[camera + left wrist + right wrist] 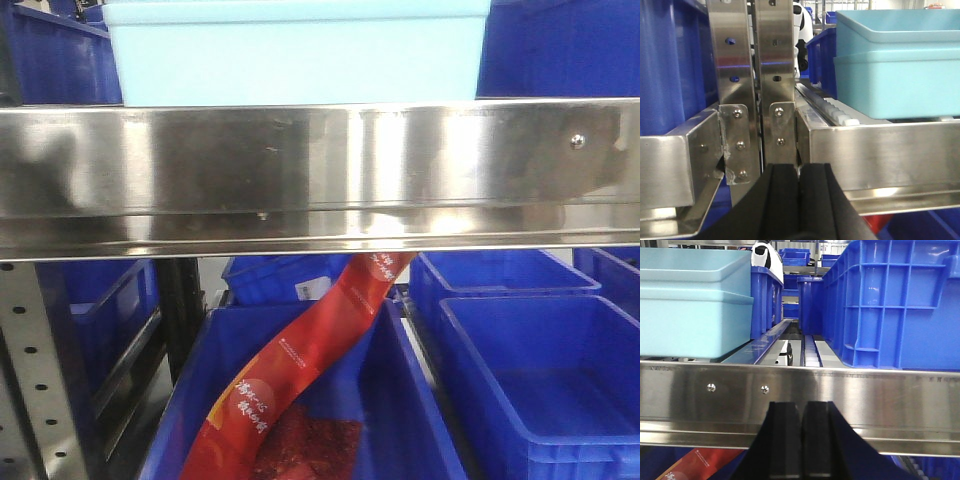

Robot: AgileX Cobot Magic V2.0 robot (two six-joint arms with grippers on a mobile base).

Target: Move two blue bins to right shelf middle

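A pale sky-blue bin (295,50) stands on the steel shelf tier behind its shiny front rail (320,175). In the left wrist view the bin (900,75) sits at the right on the rollers. Its wall shows a step like a second rim, and I cannot tell whether that is two bins nested. In the right wrist view the bin (692,310) is at the left. My left gripper (799,172) is shut and empty, low in front of the perforated uprights (777,75). My right gripper (802,410) is shut and empty, close before the rail (865,395).
Dark blue ribbed bins flank the pale one: a tall one (895,305) to its right and another (665,65) on the neighbouring rack. Below the rail, dark blue bins (545,390) hold red packaging (300,360). White rollers (837,112) line the tier.
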